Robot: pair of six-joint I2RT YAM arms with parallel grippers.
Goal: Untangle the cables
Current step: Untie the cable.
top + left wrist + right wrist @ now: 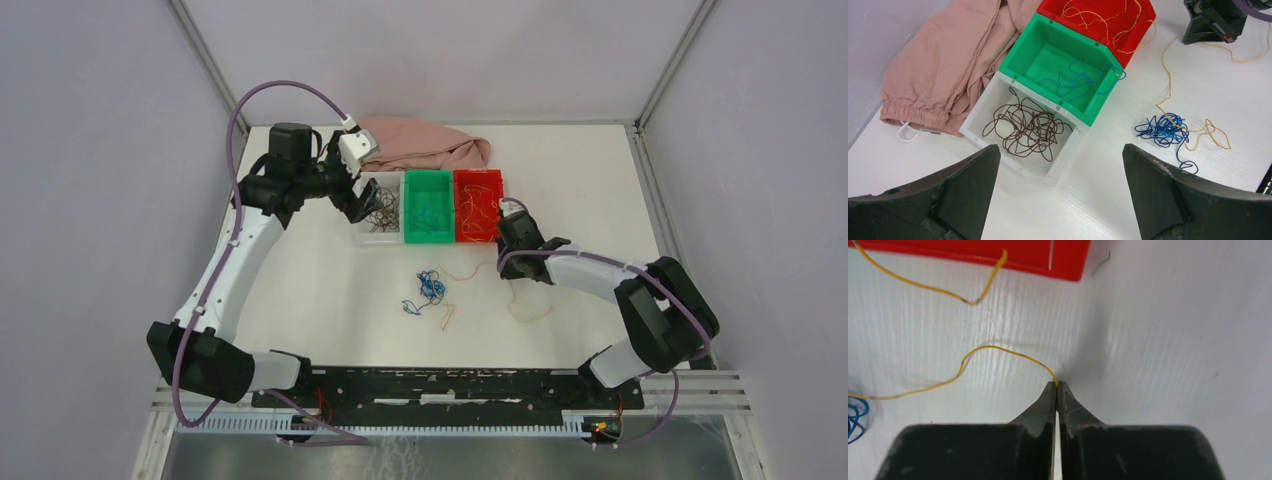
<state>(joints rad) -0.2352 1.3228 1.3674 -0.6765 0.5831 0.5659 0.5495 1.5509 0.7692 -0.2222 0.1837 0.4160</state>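
Right gripper [1057,385] is pinched shut on one yellow cable [998,348] on the table [600,180] near the red bin [1137,37], its arm reaching low. Left gripper [1060,152] hangs wide open, holding nothing, above the white bin [1068,150]. We count three bins: brown cables [1023,127] in white, blue cables [1078,82] in the green bin [1023,45], yellow cables [1098,20] in red. One blue tangle [1160,131] lies loose. Only the right wrist view shows the pinch.
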